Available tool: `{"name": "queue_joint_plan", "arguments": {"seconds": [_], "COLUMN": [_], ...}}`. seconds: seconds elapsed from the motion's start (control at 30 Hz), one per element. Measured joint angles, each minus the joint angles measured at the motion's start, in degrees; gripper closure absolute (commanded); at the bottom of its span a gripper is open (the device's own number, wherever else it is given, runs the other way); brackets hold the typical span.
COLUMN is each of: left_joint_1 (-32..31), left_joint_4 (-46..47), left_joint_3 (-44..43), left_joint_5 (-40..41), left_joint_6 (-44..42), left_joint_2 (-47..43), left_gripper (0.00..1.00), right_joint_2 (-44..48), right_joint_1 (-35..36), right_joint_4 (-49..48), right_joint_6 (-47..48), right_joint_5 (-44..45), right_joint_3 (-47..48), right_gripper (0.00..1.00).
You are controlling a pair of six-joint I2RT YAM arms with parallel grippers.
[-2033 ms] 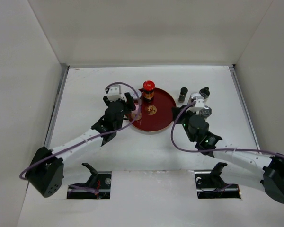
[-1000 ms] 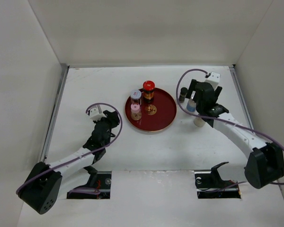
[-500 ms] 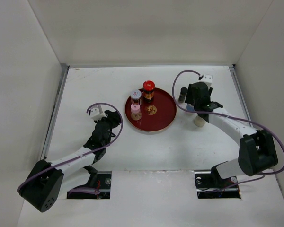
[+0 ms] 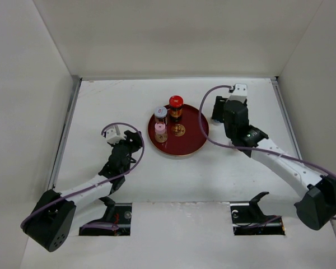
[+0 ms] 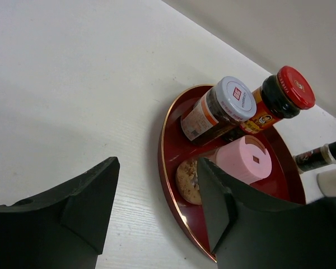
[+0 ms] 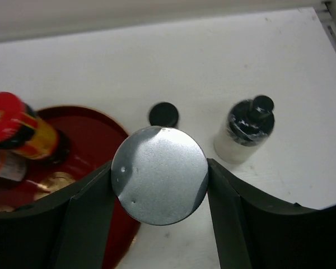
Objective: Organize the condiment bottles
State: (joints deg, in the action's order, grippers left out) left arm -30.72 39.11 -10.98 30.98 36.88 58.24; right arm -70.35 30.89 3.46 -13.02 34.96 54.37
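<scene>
I am gripping a silver-capped jar (image 6: pixel 157 185) in my right gripper (image 6: pixel 159 168). Both fingers are pressing the sides of its cap, and the jaws are standing only as wide as that cap. This gripper is sitting at 3 o'clock of the tray (image 4: pixel 193 137), just off its rim. The cap is hiding the jar's body, so I cannot tell whether its base is clearing the table.

My left gripper (image 5: pixel 151 196) is hanging wide open and empty at 8 o'clock of the tray.

On the tray, a red-capped bottle (image 4: pixel 175 105) is standing at 12 o'clock, a labelled jar (image 4: pixel 161 114) at 10 and a pink-capped jar (image 4: pixel 160 130) at 9. A black-capped bottle (image 6: pixel 163 114) and a shaker (image 6: pixel 245 130) are waiting on the table at 12 and 2 o'clock of my jar.

I am judging three risks:
- **Slipping:** I am pinching a smooth round cap, so a quick swing could let the jar twist or slip out.
- **Catching the rim:** if the base is riding low, it could catch the rim and tip the jar or shove the tray.
- **Hitting the bottle:** a path drifting towards 12 o'clock could knock the tall red-capped bottle over. The bare 3-to-6 side looks safer.
</scene>
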Motion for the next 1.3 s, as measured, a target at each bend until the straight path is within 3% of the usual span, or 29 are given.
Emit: {"name": "queue_joint_plan", "arguments": {"seconds": [0.17, 0.4, 0.6, 0.87, 1.13, 1.3], "left_joint_1": [0.3, 0.7, 0.8, 1.1, 1.1, 1.2], "left_joint_4": [0.1, 0.1, 0.1, 0.1, 0.1, 0.1], "left_joint_3": [0.1, 0.8, 0.8, 0.8, 0.8, 0.8], "left_joint_5": [0.1, 0.3, 0.3, 0.3, 0.2, 0.2], "left_joint_6": [0.0, 0.2, 0.3, 0.5, 0.5, 0.5], "left_joint_2": [-0.2, -1.0, -1.0, -1.0, -0.7, -0.7], "left_gripper": [0.35, 0.32, 0.31, 0.30, 0.29, 0.29], "right_joint_2": [-2.3, -15.8, -24.7, -29.2, -31.0, -28.9], "right_joint_1": [7.5, 15.1, 16.1, 16.1, 16.2, 16.7], "right_joint_4": [-3.8, -7.1, -7.4, -8.2, -9.3, -10.3], "right_joint_6": [0.6, 0.8, 0.9, 1.0, 0.8, 1.0], "right_joint_5": [0.4, -2.5, -4.9, -5.7, -5.9, -5.9], "right_joint_3": [4.2, 10.0, 14.0, 16.1, 16.4, 16.3], "right_gripper": [0.50, 0.50, 0.49, 0.45, 0.15, 0.06]}}
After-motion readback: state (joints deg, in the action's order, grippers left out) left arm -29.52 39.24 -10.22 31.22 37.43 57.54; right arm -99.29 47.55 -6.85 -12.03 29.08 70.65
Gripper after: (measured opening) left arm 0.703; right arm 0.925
